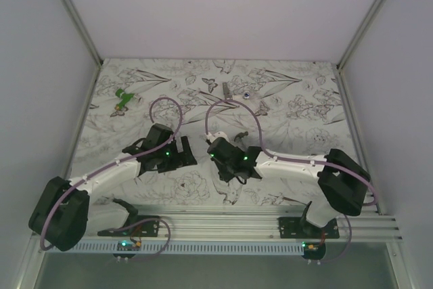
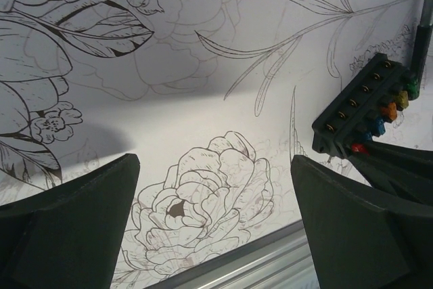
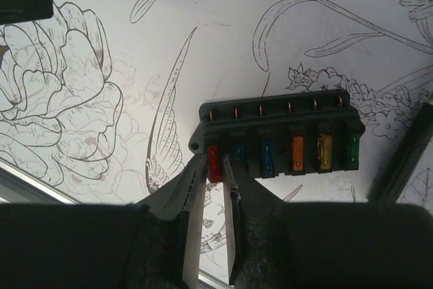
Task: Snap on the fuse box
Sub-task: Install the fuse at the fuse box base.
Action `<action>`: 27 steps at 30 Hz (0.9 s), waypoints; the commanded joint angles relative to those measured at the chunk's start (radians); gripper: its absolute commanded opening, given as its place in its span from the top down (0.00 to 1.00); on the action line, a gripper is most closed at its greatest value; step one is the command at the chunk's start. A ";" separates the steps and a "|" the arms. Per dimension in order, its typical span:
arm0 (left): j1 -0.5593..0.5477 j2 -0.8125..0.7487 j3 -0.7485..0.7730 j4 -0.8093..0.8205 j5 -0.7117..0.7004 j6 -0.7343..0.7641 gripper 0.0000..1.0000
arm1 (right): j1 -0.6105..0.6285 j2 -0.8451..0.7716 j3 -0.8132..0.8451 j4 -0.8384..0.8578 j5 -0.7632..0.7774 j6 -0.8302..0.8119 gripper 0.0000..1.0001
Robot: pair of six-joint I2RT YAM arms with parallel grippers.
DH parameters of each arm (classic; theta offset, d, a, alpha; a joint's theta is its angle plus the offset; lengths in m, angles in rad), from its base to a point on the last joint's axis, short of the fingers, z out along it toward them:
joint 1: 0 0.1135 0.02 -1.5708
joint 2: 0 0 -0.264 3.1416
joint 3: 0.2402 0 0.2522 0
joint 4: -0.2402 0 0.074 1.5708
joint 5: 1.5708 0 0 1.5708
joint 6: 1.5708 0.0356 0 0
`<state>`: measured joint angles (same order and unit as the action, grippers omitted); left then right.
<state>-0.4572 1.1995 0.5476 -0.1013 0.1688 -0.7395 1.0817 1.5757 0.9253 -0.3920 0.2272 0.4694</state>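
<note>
Narrowly parted, the jaws of my right gripper sit on either side of the near end of the red fuse in the end slot of the fuse box; from my feed I cannot tell whether they are squeezing that fuse or only flanking it. My left gripper is spread wide with nothing between its fingers, hovering low over the flower-printed table, with the box just off its right finger. The fuse box lies flat on the table near the front rail, between the two grippers, showing a row of red, blue, blue, orange, yellow and green fuses. From above, I see both arms bent at the elbow and reaching inward, the left arm angled right and the right arm angled left, so their wrists nearly meet mid-table. A black bar lies tilted just beside the green end of the box.
</note>
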 commanded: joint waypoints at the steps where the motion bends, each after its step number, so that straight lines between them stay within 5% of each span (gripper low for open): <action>1: 0.006 -0.015 -0.006 -0.009 0.041 -0.008 0.00 | -0.009 -0.050 -0.002 -0.009 0.025 -0.018 0.76; 9: 0.006 0.005 -0.002 -0.009 0.063 -0.020 0.00 | -0.010 -0.051 0.006 -0.011 0.024 -0.041 0.74; 27: 0.001 0.005 0.003 -0.007 0.092 -0.022 0.00 | -0.011 -0.046 -0.062 0.005 0.004 -0.056 0.97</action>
<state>-0.4572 1.1995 0.5476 -0.1013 0.2394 -0.7506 1.0809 1.5318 0.9031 -0.3882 0.2306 0.4255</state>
